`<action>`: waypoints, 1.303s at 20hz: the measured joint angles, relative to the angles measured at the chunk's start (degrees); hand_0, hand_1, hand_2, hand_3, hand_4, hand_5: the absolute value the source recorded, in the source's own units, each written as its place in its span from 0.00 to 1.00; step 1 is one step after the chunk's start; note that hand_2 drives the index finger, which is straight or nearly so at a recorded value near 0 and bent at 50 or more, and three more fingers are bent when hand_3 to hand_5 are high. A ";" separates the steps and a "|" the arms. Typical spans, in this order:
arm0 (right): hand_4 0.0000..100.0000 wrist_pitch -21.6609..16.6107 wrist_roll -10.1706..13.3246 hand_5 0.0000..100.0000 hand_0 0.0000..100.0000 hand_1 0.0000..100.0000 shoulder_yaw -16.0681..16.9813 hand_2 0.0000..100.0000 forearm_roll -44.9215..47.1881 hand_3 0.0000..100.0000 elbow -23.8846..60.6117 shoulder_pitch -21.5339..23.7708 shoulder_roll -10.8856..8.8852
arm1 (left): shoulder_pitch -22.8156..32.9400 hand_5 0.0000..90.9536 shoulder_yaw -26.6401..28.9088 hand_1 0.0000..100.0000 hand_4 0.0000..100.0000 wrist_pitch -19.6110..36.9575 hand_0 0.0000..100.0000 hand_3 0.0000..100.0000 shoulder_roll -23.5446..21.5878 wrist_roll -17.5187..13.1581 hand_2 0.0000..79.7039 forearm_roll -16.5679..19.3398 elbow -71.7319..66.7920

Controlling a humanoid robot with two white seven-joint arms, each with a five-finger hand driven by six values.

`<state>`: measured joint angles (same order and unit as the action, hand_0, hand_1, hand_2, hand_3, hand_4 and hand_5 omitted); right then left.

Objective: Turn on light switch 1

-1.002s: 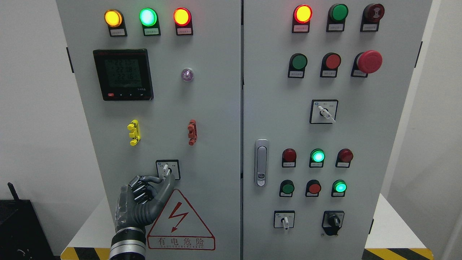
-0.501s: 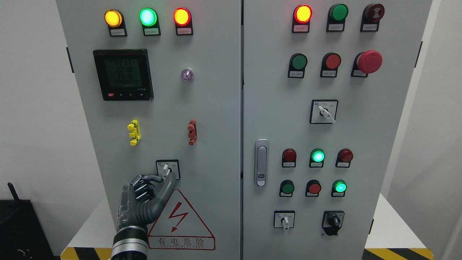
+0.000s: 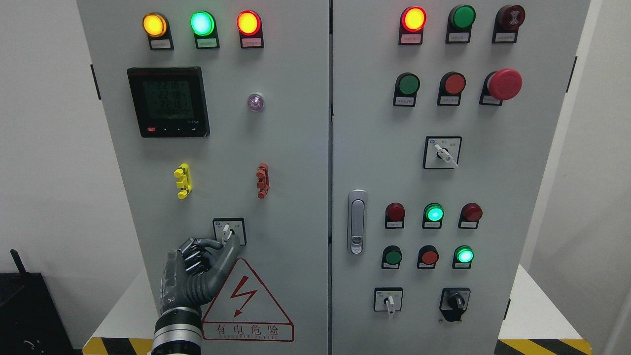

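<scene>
1. My left hand (image 3: 199,268) comes up from the lower left edge to the switch (image 3: 227,231), which sits low on the left door (image 3: 296,148), just above the warning triangle (image 3: 245,301).
2. Forefinger and thumb close on the white lever from either side, at its lower end; the other fingers are curled into the palm. I take it as a pinch on the lever, though the contact is small in this view and I can't be sure both tips touch.
3. I hold it that way because the lever is short and narrow: only two tips fit on it, and curled fingers stay clear of the door.
4. The lever stands about upright, tilted slightly left, so I judge the turn not yet made.
5. My right hand is not in view.
</scene>
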<state>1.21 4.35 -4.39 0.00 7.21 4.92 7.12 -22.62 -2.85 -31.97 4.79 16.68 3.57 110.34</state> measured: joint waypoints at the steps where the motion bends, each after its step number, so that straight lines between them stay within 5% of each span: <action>1: 0.00 0.00 0.00 0.00 0.00 0.00 0.00 0.00 0.00 0.00 0.00 0.00 0.00 | -0.06 0.96 0.00 0.66 0.96 -0.07 0.07 0.95 0.00 0.00 0.76 0.04 0.00; 26: 0.00 0.00 0.00 0.00 0.00 0.00 0.00 0.00 0.00 0.00 0.00 0.00 0.00 | -0.42 0.97 0.07 0.67 0.97 -0.63 0.14 0.96 0.03 0.00 0.78 0.87 -0.03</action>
<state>1.21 4.34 -4.39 0.00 7.21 4.92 7.12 -23.04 -2.78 -32.60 4.83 16.68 4.44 110.30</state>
